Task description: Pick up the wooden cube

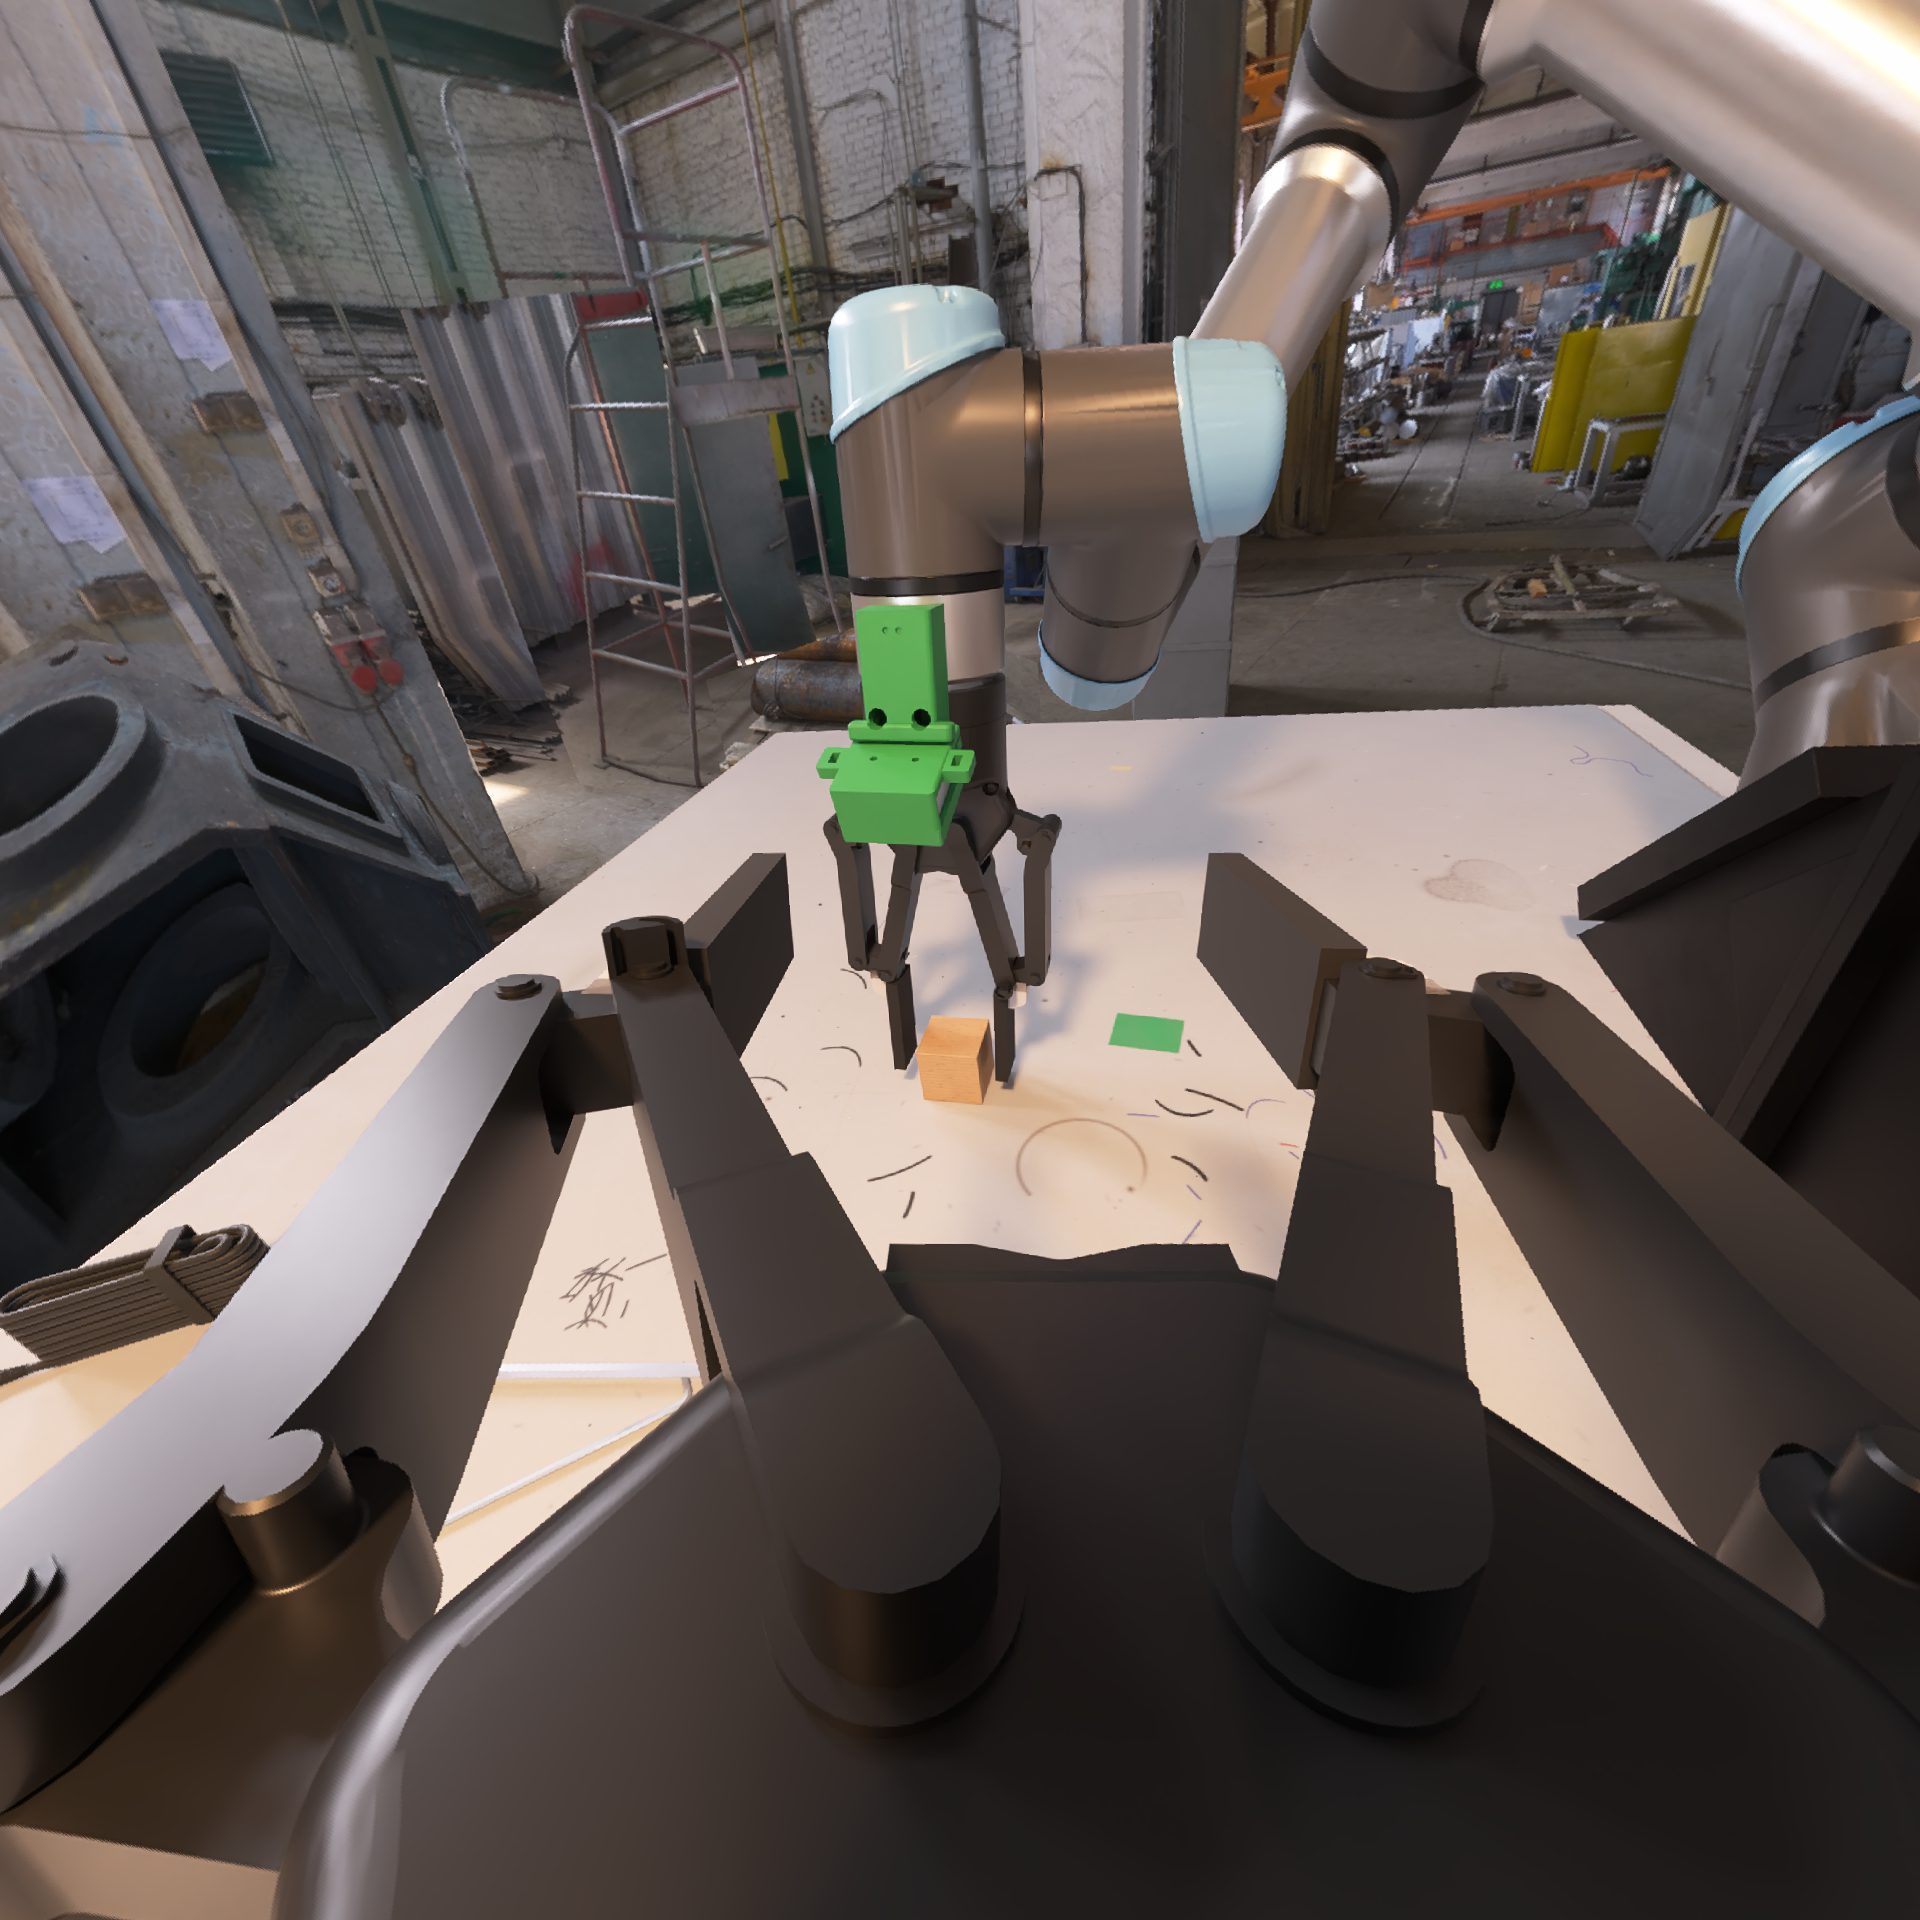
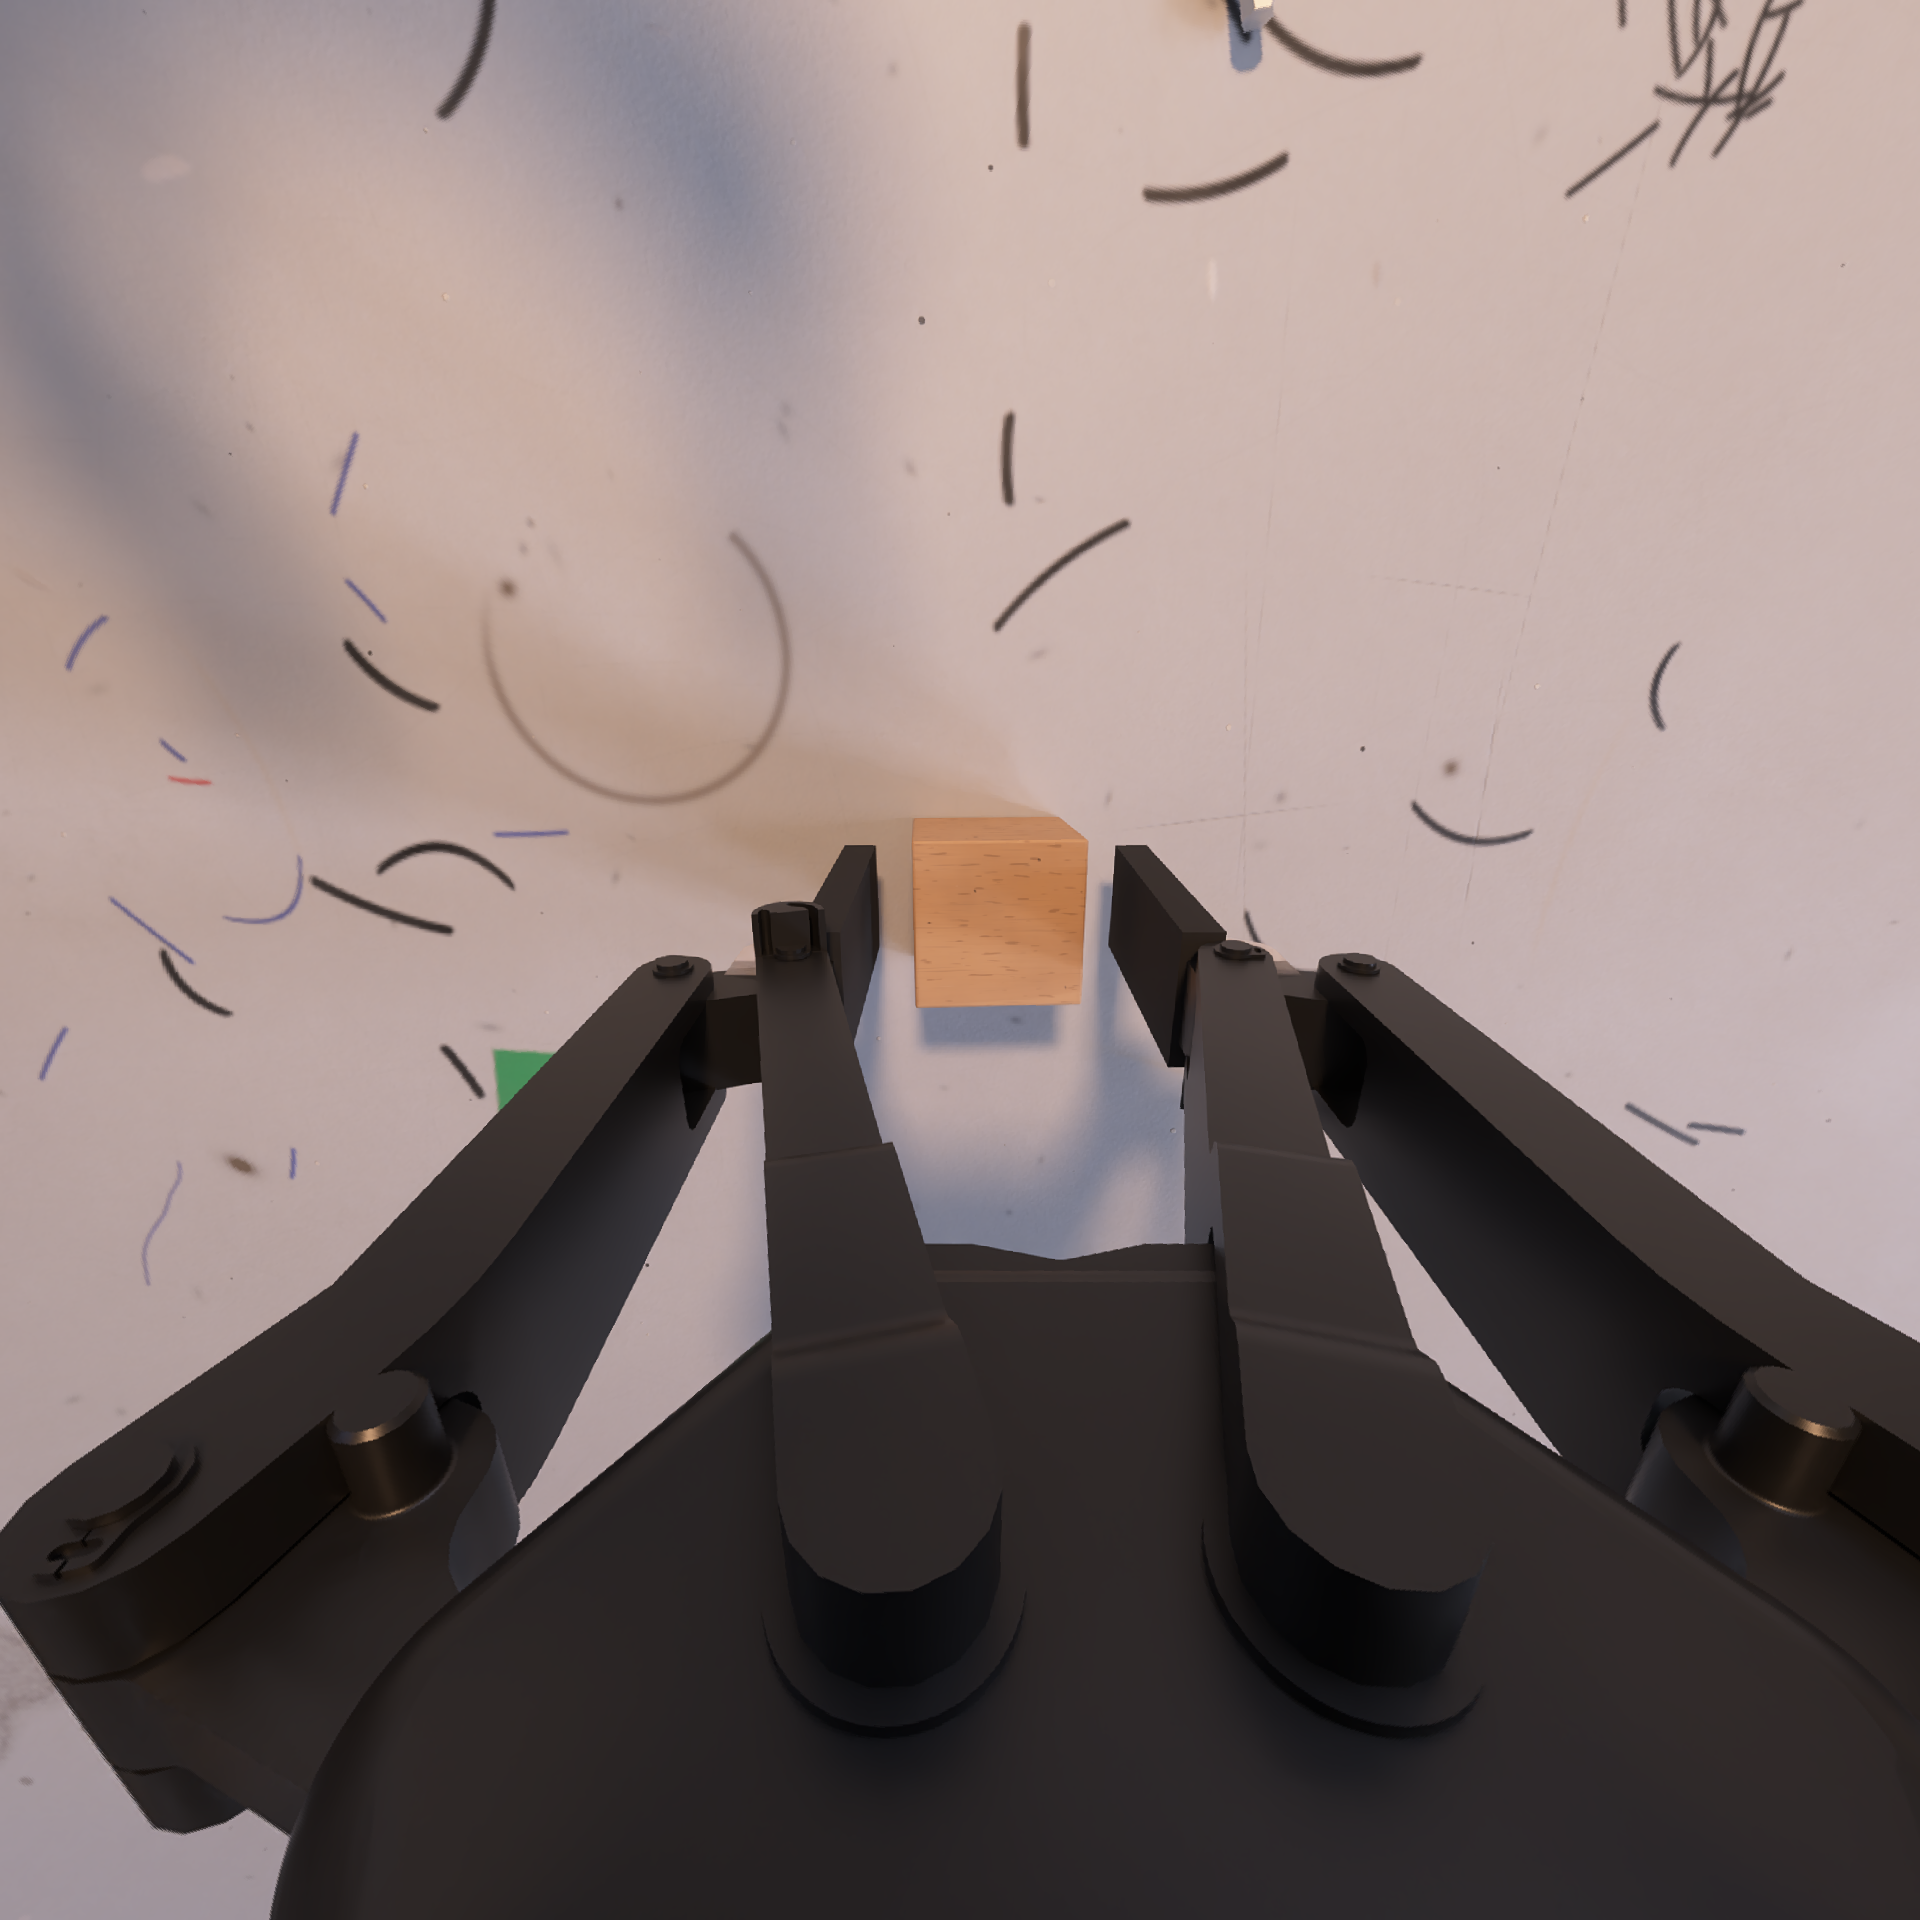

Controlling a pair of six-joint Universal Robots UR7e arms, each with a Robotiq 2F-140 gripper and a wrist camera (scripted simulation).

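A small light wooden cube sits on the white table. My right gripper points down over it with one finger on each side. In the right wrist view the cube lies between the fingertips of the right gripper. A narrow gap shows on each side, so the jaws are open and do not touch the cube. My left gripper is open and empty, held above the near part of the table, well short of the cube.
A flat green square patch lies on the table just right of the cube; it also shows in the right wrist view. The table is covered with pen scribbles. A green camera mount sits on the right wrist. Dark machinery stands left of the table.
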